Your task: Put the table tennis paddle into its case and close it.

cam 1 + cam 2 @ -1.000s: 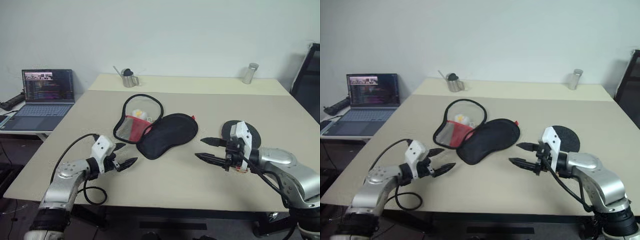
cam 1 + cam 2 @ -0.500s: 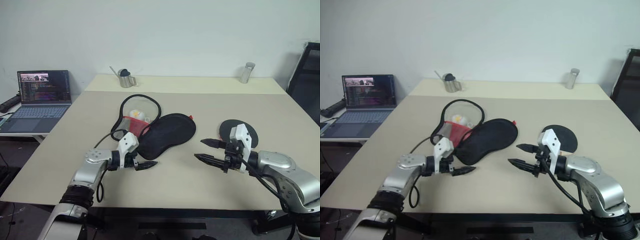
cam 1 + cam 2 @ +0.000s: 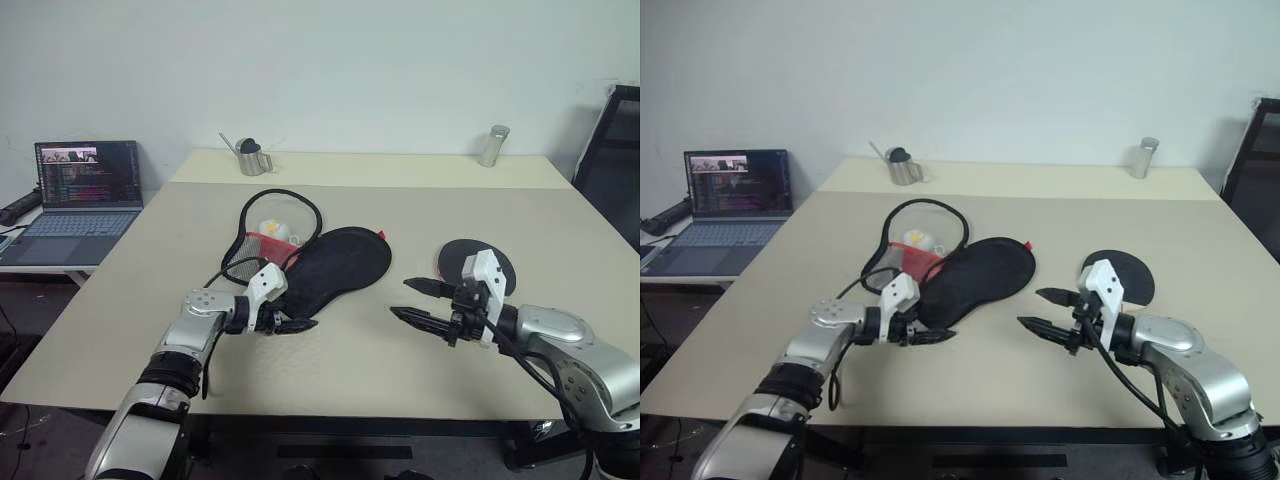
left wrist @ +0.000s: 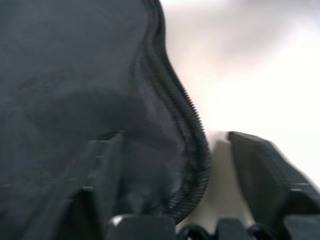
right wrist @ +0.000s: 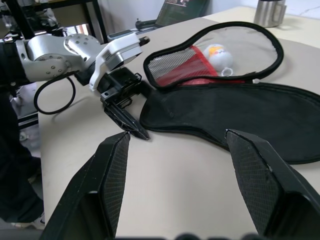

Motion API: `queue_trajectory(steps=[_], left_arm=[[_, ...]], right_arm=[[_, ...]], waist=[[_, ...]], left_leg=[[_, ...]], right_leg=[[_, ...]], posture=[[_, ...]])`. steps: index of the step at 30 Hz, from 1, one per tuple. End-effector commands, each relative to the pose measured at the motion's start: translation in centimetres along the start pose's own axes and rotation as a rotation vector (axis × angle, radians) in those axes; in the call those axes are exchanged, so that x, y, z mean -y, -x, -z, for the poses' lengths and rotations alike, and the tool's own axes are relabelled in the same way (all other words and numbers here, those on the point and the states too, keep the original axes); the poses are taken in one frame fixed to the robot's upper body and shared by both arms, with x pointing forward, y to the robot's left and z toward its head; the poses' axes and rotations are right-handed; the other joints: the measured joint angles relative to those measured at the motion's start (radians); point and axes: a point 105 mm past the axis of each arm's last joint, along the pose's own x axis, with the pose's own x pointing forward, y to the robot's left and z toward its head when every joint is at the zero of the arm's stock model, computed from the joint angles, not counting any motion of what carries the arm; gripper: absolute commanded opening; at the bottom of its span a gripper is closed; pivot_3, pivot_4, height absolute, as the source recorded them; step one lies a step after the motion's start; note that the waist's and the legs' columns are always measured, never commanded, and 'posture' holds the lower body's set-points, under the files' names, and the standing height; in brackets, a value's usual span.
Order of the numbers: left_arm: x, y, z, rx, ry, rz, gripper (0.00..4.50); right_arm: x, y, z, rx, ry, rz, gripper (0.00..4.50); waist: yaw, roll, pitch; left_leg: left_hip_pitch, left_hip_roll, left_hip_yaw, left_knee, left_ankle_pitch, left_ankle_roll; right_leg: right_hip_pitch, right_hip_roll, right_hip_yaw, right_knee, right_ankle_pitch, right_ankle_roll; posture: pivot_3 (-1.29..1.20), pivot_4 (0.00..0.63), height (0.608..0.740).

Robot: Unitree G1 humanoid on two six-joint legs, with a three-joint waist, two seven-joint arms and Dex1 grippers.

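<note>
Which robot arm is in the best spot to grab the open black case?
Probably the left. The left gripper is right at the near edge of the case, and its wrist view shows the zip edge between its fingers. The right gripper hangs open above bare table, apart from the case.

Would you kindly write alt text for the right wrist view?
The left gripper reaches the near edge of the opened black case on a beige table. Two open black fingers of the right gripper frame the foreground.
</note>
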Motion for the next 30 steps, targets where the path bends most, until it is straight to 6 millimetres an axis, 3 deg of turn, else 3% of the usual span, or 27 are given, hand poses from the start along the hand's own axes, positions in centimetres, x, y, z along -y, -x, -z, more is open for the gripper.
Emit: queue_trajectory(steps=[1, 7, 15, 20, 30], left_arm=[[1.3, -0.3, 1.2, -0.027, 0.011, 0.075, 2.05], [2.2, -0.5, 0.6, -0.004, 0.000, 0.110, 0.02], [3.9, -3.0, -3.3, 0.107, 0.079, 0.050, 0.02], [3.9, -6.2, -5.8, 0.158, 0.206, -0.020, 0.02], [3.0, -10.9, -7.7, 0.142, 0.315, -0.113, 0.02]], right_arm=[[-0.2, 0.4, -1.5, 0.049, 0.047, 0.005, 3.31], [0.2, 0.7, -1.7, 0.047, 0.056, 0.023, 3.31], [1.1, 1.7, -2.0, 0.044, 0.069, 0.070, 3.31], [1.8, 2.5, -2.0, 0.028, 0.080, 0.099, 3.31], [2.1, 2.9, -2.4, 0.019, 0.098, 0.121, 3.31]], waist=[[0.000, 0.000, 0.000], [0.000, 0.000, 0.000], [0.004, 0.000, 0.000], [0.002, 0.000, 0.000], [0.001, -0.001, 0.000]], left_leg=[[0.000, 0.000, 0.000, 0.000, 0.000, 0.000], [0.000, 0.000, 0.001, 0.000, 0.000, 0.000], [0.000, 0.000, -0.001, 0.001, 0.000, 0.000], [0.000, 0.000, -0.001, 0.002, 0.000, 0.000], [-0.001, 0.000, 0.000, 0.003, 0.000, 0.000]], right_leg=[[0.000, 0.000, 0.000, 0.000, 0.000, 0.000], [0.000, 0.000, 0.001, 0.000, 0.000, 0.000], [0.001, 0.000, 0.002, 0.000, 0.000, 0.000], [0.001, 0.000, 0.002, 0.000, 0.000, 0.001], [0.001, 0.001, 0.000, 0.000, 0.001, 0.002]], posture=[[0.00, 0.150, 0.740], [0.00, 0.150, 0.740], [0.00, 0.150, 0.740], [0.00, 0.150, 0.740], [0.00, 0.150, 0.740]])
